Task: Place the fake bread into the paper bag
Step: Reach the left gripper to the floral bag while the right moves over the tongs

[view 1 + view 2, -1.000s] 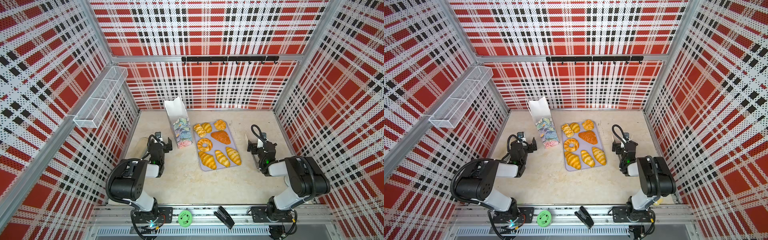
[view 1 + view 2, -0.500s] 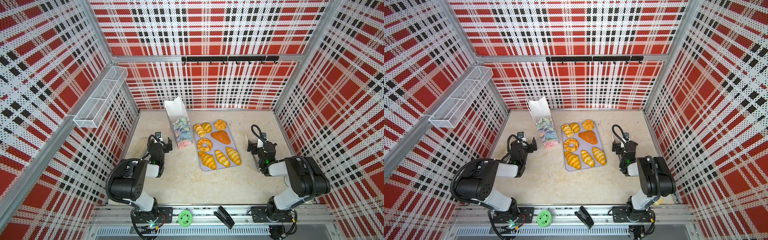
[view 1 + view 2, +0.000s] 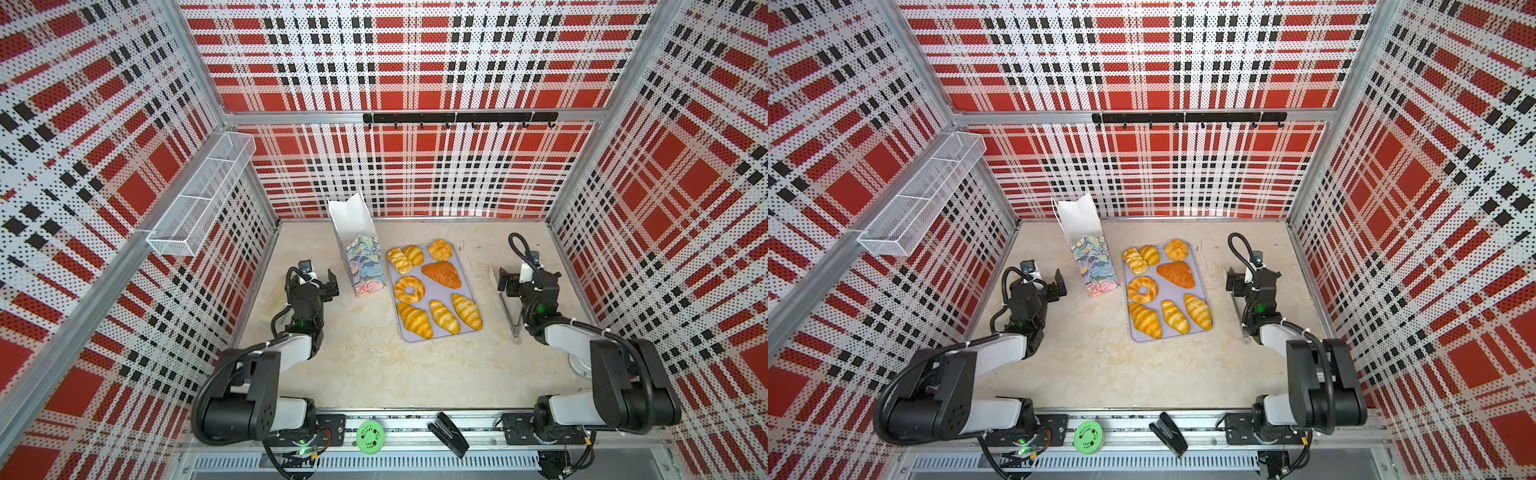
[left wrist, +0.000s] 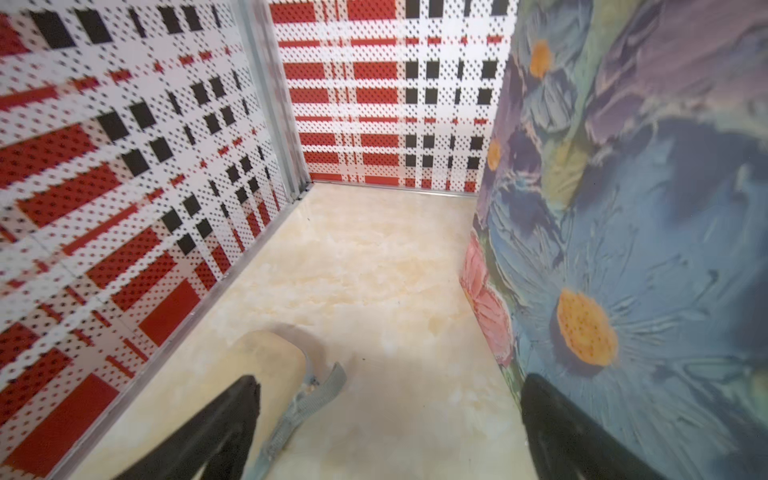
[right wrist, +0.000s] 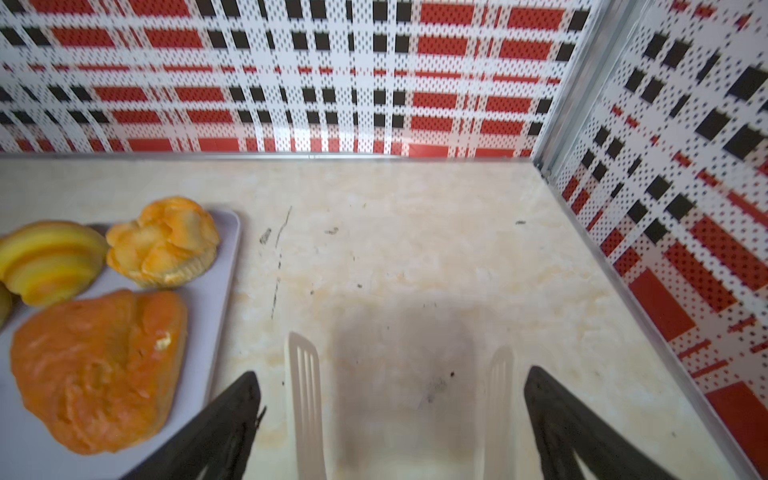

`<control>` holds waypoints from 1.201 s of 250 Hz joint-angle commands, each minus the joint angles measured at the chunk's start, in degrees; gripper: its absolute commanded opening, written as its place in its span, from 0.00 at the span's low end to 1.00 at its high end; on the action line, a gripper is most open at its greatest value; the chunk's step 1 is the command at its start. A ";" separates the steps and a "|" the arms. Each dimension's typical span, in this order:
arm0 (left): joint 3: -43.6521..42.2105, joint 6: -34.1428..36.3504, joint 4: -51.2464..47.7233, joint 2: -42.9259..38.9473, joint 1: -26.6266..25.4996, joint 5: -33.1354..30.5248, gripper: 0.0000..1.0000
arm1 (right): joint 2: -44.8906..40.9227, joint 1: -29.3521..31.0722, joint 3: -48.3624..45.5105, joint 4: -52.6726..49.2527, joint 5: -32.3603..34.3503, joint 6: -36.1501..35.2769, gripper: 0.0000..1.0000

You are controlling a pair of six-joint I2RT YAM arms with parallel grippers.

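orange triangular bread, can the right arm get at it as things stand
Probably yes: the orange triangular bread lies uncovered near the tray edge closest to the right claw, which is open and empty, with only tongs lying beneath it.

Floral pastel paper bag (image 3: 363,266), golden fake bread (image 3: 446,274)

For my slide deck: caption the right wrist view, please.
Open right gripper over white tongs, beside the lavender tray of fake bread.
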 commanded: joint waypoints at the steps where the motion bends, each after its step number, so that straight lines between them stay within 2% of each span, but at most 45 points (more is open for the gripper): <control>1: 3.60 -5.53 -13.77 -6.48 0.60 -2.44 0.99 | -3.04 -0.45 4.39 -11.97 -2.40 2.94 1.00; 64: 12.09 -12.84 -38.48 -19.14 0.55 -1.96 0.99 | -2.21 -0.45 18.25 -32.15 -10.08 3.16 1.00; 99: 20.34 -14.01 -52.56 -22.89 -0.50 -1.85 0.99 | -2.62 -0.40 23.77 -40.56 -8.49 3.59 1.00; 130: 28.70 -15.92 -62.49 -22.70 -3.94 -3.27 0.99 | -3.43 -0.44 26.03 -44.91 -8.67 3.68 1.00; 184: 43.20 -18.58 -75.28 -15.74 -12.50 -7.27 0.99 | -4.16 -0.44 27.99 -50.09 -6.34 5.32 1.00; 223: 55.18 -22.48 -84.83 -6.30 -12.74 -3.38 0.99 | -3.89 -0.46 28.74 -51.82 -4.53 5.20 1.00; 252: 63.63 -24.73 -92.25 1.13 -15.71 -5.25 1.00 | -2.81 -0.44 30.24 -54.42 -1.69 4.12 1.00; 279: 69.57 -27.29 -97.70 7.00 -15.49 -5.27 1.00 | -2.10 -0.44 31.12 -55.95 -0.47 3.00 0.99; 300: 72.85 -28.45 -99.73 10.43 -15.02 -3.88 0.96 | -1.78 -0.41 31.36 -56.67 0.51 2.88 0.99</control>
